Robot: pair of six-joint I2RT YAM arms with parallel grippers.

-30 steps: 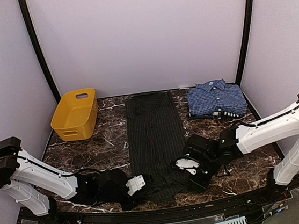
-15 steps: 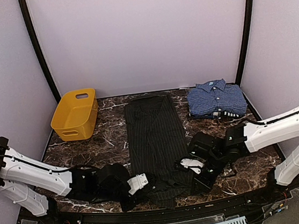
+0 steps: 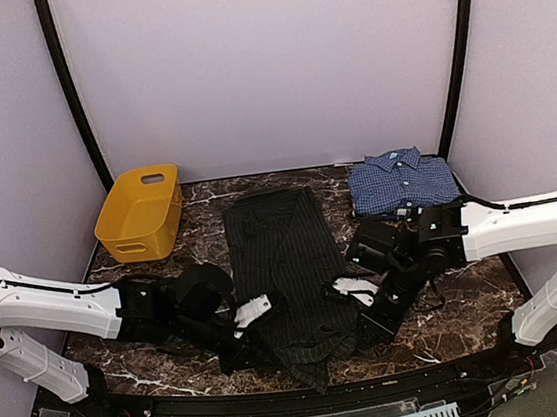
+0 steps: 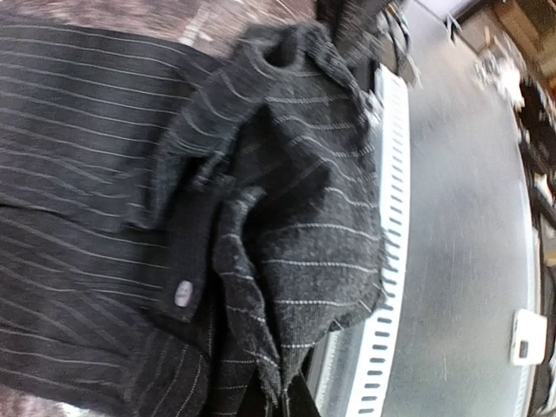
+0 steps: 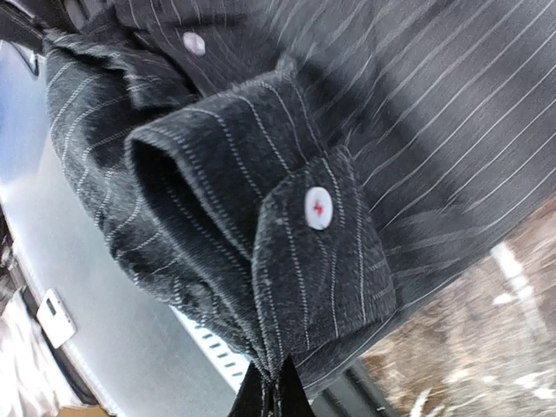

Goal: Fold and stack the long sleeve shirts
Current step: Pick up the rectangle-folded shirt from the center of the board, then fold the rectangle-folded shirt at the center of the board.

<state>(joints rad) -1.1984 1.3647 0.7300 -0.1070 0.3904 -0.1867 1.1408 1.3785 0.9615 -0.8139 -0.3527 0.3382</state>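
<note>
Blue checked shirt (image 3: 402,184) lies folded; my left end effector (image 3: 259,315) and right end effector (image 3: 349,297) pinch the black pinstriped shirt (image 3: 283,243), not yet stacked.

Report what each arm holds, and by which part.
Both hold the black pinstriped shirt. The left arm's fingers pinch bunched fabric at its near-left edge, and the right arm's fingers pinch its near-right edge below a buttoned flap.

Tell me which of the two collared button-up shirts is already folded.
The blue checked cloth shirt at the back right, a compact rectangle; the black pinstriped cloth shirt lies stretched out in the middle.
</note>
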